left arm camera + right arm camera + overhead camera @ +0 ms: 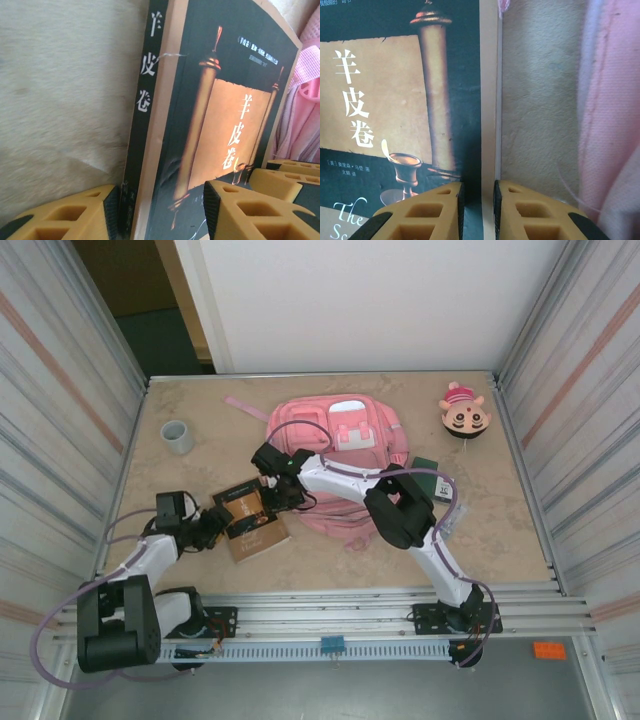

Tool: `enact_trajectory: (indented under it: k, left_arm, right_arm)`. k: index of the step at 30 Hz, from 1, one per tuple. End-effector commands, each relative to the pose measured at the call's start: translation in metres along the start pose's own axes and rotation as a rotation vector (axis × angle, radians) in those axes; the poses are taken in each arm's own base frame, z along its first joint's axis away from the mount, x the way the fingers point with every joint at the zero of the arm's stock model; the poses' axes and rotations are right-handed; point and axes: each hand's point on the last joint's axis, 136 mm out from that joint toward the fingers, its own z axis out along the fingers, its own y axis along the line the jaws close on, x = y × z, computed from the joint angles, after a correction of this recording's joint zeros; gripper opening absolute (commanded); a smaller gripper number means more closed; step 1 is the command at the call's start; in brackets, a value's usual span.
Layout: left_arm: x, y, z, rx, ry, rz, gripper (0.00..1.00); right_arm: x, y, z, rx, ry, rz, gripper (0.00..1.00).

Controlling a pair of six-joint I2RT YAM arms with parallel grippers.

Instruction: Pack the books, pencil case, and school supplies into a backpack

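The table [200, 400] is carrying everything. The pink backpack [340, 430] is lying at the far middle. Its near part is hiding under the right arm [400, 505], which is reaching across it to the left. In the wrist views it is showing only as blurred pink cloth at the right edge [305, 115] [610, 125]. The left arm [150, 555] is stretching from the near left toward the middle.

The book [250, 525] is lying between the two arms, just near and left of the backpack. Both wrist views are cutting it off [225, 100] [395, 100].

The left gripper [212, 526] is sitting at the book's left edge. Its fingers are standing apart [160, 192], with the spine and some cover between them. One pad is touching the spine. I cannot tell whether they are squeezing.

The right gripper [272, 492] is sitting at the book's right edge. Its jaws are leaving only a narrow slit [477, 185], and the book's tan border is running into it. I cannot tell whether they are really pinching it.

The round toy [463, 415] is resting at the far right. The dark green pencil case [425, 466] is lying just right of the backpack, with the arm partly covering it. The grey cup [178, 436] is standing at the far left. A small pale item [443, 488] is lying just near the pencil case, too small to make out.
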Motion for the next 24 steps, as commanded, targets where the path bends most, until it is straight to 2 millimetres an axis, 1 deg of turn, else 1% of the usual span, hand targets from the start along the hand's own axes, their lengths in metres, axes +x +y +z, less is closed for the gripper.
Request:
enact_trajectory:
  k: [1, 5, 10, 12, 14, 17, 19, 21, 23, 24]
  left_arm:
    - [0.007, -0.039, 0.001, 0.125, 0.052, 0.055, 0.49]
    - [0.003, -0.063, -0.012, 0.184, 0.032, 0.074, 0.48]
    - [-0.001, -0.077, -0.026, 0.202, 0.003, 0.096, 0.45]
    - [-0.003, -0.074, -0.028, 0.18, -0.018, 0.104, 0.42]
    - [-0.005, -0.063, -0.025, 0.134, -0.031, 0.103, 0.37]
    - [-0.002, -0.046, -0.013, 0.087, -0.021, 0.077, 0.27]
    - [0.002, -0.034, -0.003, 0.061, 0.0, 0.06, 0.17]
    - [0.003, -0.031, 0.0, 0.044, 0.01, 0.07, 0.06]
    - [-0.001, -0.033, -0.005, 0.015, -0.001, 0.111, 0.0]
    - [-0.004, -0.038, -0.01, -0.001, -0.014, 0.15, 0.0]
  right_arm:
    - [0.024, -0.01, 0.014, 0.013, 0.071, 0.037, 0.22]
    - [0.023, -0.01, 0.007, 0.001, 0.05, 0.048, 0.21]
    - [0.022, -0.01, 0.003, 0.001, 0.041, 0.051, 0.21]
    - [0.02, -0.009, 0.002, -0.004, 0.033, 0.049, 0.21]
    - [0.019, -0.005, -0.001, -0.02, 0.021, 0.045, 0.22]
    - [0.014, 0.011, -0.013, -0.117, -0.013, 0.047, 0.22]
    - [0.008, 0.022, -0.026, -0.189, -0.061, 0.052, 0.24]
    - [0.003, 0.026, -0.042, -0.215, -0.101, 0.054, 0.26]
    - [0.0, 0.025, -0.06, -0.221, -0.143, 0.052, 0.31]
    - [-0.003, 0.024, -0.072, -0.225, -0.173, 0.052, 0.33]
